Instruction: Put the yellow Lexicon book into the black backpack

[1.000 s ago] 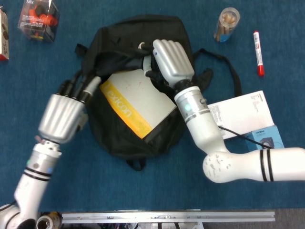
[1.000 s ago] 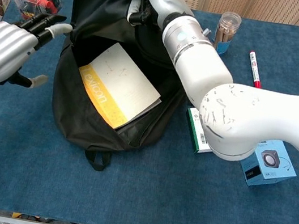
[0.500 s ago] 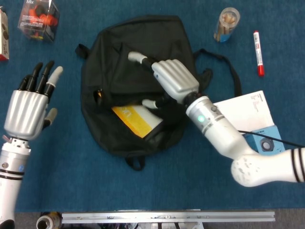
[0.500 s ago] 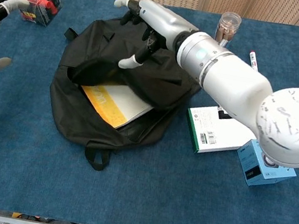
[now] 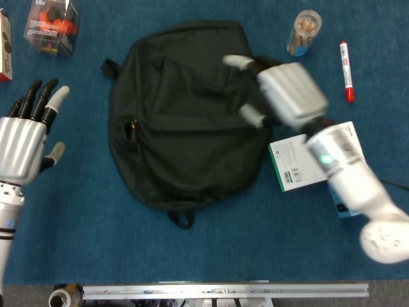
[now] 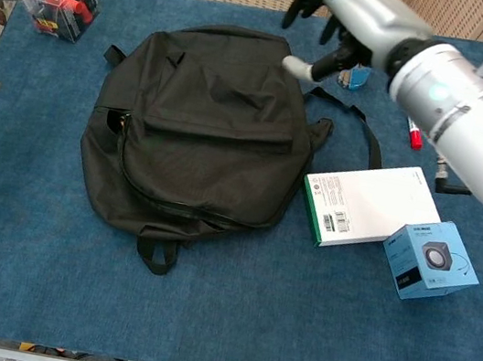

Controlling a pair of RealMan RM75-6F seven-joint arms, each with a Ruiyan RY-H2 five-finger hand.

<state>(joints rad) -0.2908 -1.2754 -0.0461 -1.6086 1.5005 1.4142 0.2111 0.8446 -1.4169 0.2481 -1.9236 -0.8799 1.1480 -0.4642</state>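
Backpack, black, flap closed, flat on blue table.

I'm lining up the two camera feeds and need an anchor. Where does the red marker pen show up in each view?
Head view: the red marker lies upright near the top right, right of the clear jar.
Chest view: only a short piece of it shows at right, mostly hidden behind the right arm.
Shared landmark: the white box right of the black backpack.

Bare mat before backpack; white box (blue box beside) crowds right.
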